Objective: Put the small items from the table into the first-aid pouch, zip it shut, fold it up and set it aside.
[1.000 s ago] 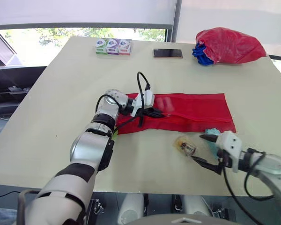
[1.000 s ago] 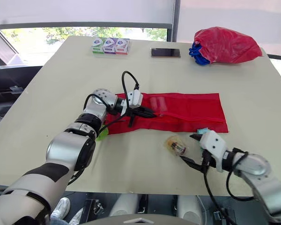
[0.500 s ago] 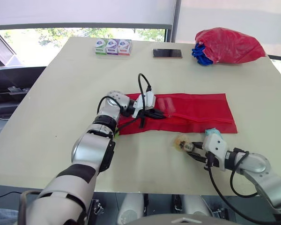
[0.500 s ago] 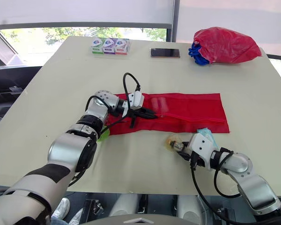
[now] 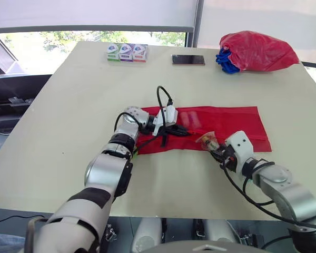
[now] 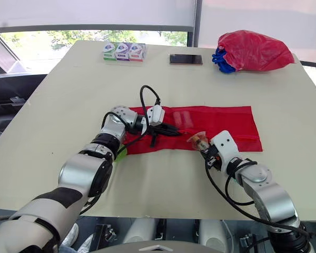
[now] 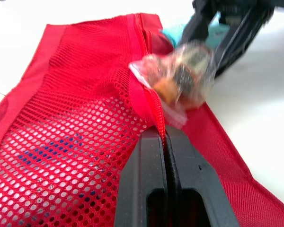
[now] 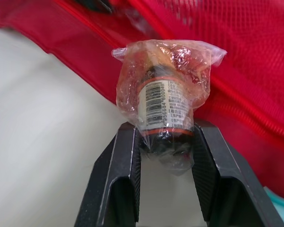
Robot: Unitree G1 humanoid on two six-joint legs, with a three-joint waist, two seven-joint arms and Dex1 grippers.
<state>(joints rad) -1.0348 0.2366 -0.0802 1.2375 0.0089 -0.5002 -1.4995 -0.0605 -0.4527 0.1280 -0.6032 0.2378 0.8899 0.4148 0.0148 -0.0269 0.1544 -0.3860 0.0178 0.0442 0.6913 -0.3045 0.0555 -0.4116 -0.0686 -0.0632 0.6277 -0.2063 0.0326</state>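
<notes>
Small bottle in clear wrap (image 8: 163, 94): clamped at its lower end between the two fingers of the right gripper (image 8: 164, 137), upper end just beside the zipper edge of the red mesh pouch (image 5: 226, 124). Pouch lip pinched flat between the closed fingers of the left gripper (image 7: 164, 137), bottle just beyond those fingertips.

Step in hand, by judgement: insertion. Hold the lip up, steer the bottle top-first under the mesh, release only once well inside; mind loose wrap snagging on zipper teeth.

Inside pouch: dim blue shapes (image 7: 52, 146) behind mesh, kind not discernible.

Well beyond both sets of fingertips, on table (image 5: 68, 105): three small boxes (image 5: 127, 52), phone (image 5: 188, 60), red bag (image 5: 258, 51).
</notes>
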